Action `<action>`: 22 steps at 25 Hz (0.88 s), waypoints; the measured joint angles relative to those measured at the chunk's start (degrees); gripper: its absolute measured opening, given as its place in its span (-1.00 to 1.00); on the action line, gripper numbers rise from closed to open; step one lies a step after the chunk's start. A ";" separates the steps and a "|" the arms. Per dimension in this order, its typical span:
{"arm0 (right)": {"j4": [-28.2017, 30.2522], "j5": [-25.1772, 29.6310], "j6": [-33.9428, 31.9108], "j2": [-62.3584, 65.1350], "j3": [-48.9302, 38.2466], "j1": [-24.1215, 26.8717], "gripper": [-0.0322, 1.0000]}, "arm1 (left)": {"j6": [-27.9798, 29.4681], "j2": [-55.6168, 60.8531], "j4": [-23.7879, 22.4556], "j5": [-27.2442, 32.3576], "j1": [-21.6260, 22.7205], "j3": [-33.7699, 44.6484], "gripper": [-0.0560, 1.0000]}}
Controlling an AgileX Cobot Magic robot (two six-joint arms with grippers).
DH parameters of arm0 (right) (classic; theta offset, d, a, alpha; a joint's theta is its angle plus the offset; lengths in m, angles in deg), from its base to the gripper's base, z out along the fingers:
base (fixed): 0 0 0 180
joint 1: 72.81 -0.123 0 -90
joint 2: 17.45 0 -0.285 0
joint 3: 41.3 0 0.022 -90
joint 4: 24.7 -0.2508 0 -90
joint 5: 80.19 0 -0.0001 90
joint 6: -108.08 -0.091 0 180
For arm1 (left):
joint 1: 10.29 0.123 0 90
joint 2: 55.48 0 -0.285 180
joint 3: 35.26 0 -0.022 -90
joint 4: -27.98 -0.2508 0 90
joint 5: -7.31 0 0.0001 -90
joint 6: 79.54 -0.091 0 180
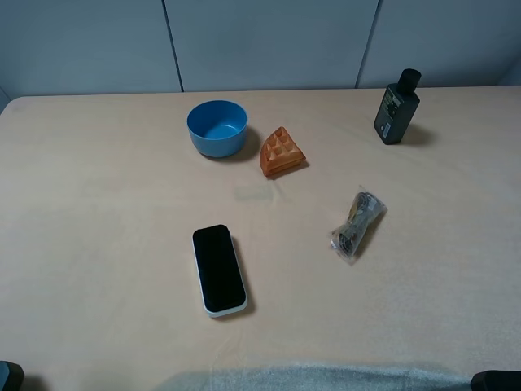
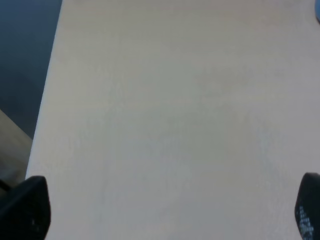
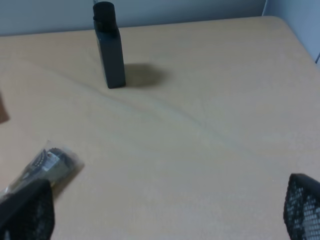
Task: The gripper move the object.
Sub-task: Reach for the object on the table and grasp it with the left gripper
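Note:
The object (image 1: 218, 269) is a flat slab with a glossy black face and a white rounded rim. It lies flat on the beige table, front and left of centre, seen only in the exterior high view. My left gripper (image 2: 167, 212) is open and empty over bare table near the table's left edge. My right gripper (image 3: 165, 210) is open and empty, with the clear bag of dark cables (image 3: 42, 167) next to one finger. Only dark bits of the arms show at the bottom corners of the exterior high view, left (image 1: 10, 376) and right (image 1: 496, 380), both well apart from the slab.
A blue bowl (image 1: 216, 127) and an orange waffle-like wedge (image 1: 281, 152) sit at the back centre. A dark upright bottle-shaped device (image 1: 396, 107) stands at the back right, also in the right wrist view (image 3: 110, 47). The bag of cables (image 1: 357, 223) lies right of the slab.

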 joint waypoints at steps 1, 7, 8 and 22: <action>0.00 0.00 0.00 0.00 0.00 0.00 0.40 | 0.00 0.00 0.00 0.00 0.00 0.00 0.95; 0.00 0.00 0.00 0.00 0.00 0.00 0.40 | 0.00 0.00 0.00 0.00 0.00 0.00 0.95; 0.00 0.00 0.00 0.00 0.00 0.00 0.40 | 0.00 0.00 0.00 0.00 0.00 0.00 0.95; 0.00 0.00 0.00 0.00 0.00 0.00 0.40 | 0.07 0.00 0.00 0.00 0.00 0.00 0.95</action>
